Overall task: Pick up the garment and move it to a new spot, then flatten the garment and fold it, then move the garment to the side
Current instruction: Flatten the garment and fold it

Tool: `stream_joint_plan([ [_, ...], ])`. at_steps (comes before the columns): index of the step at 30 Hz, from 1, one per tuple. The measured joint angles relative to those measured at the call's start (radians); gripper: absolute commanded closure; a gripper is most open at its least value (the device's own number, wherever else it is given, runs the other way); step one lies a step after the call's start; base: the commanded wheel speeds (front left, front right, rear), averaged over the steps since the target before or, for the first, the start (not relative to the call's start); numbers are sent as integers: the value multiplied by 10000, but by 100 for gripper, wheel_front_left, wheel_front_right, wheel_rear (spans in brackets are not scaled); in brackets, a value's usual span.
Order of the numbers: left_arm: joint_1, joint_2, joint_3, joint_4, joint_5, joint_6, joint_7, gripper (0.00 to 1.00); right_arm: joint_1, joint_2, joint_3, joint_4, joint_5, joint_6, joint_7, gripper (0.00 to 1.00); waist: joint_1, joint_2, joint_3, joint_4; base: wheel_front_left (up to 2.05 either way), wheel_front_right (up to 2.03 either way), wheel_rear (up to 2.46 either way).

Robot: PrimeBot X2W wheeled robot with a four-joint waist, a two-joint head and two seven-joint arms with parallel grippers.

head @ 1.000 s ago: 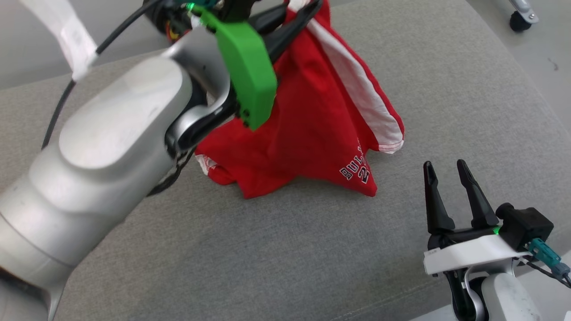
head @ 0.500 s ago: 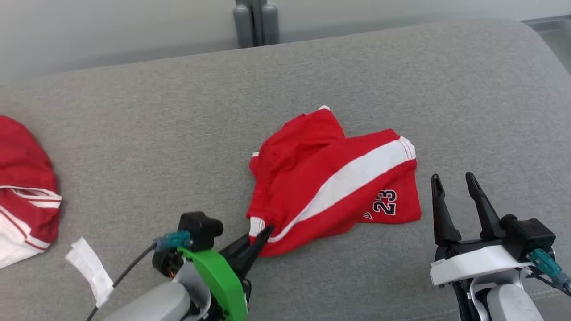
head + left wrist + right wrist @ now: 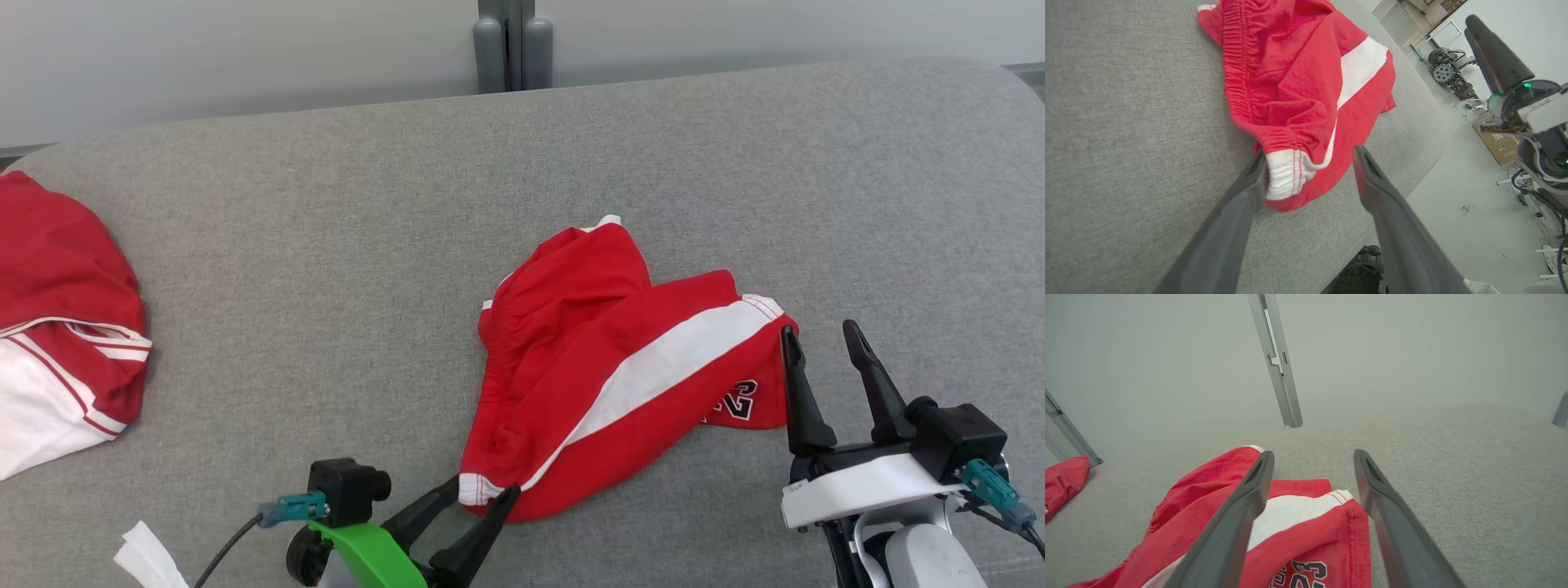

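Red shorts [image 3: 604, 367] with a white side stripe and a "23" print lie crumpled on the grey cushion [image 3: 326, 269]. My left gripper [image 3: 483, 487] is open at the shorts' near corner. The white waistband end [image 3: 1284, 171] lies between its fingers and touches the left one. My right gripper [image 3: 817, 328] is open and hovers over the shorts' right hem, near the number print [image 3: 1306, 575]. In the right wrist view the hem corner [image 3: 1343, 496] sits between its fingers [image 3: 1249, 498].
A second red and white garment [image 3: 57, 318] lies at the cushion's far left edge. A grey metal post [image 3: 513, 45] stands behind the cushion against a pale wall. The cushion's front edge [image 3: 1412, 183] drops to a floor with a cardboard box [image 3: 1498, 143].
The left gripper lowered the shorts from a raised hold onto the cushion, then opened and let go of the waistband corner. The head camera also shifted. The right gripper now overlaps the hem.
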Motion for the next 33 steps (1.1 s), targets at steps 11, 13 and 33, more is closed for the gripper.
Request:
stream_joint_plan([
  [11, 54, 481, 113, -105, -192, -94, 165, 13, -72, 0, -50, -23, 2, -2, 0, 0, 0, 0, 183, -104, 0, 0, 0],
  [13, 49, 487, 61, -46, -251, -128, 272, 42, -114, -2, -36, -23, 2, -2, 0, 0, 0, 0, 188, -138, 0, 0, 0],
  [33, -42, 897, 69, -213, -217, -405, -59, 100, -289, 2, 8, 343, -151, 0, 2, 0, -1, 0, 423, -146, 0, 0, 0],
])
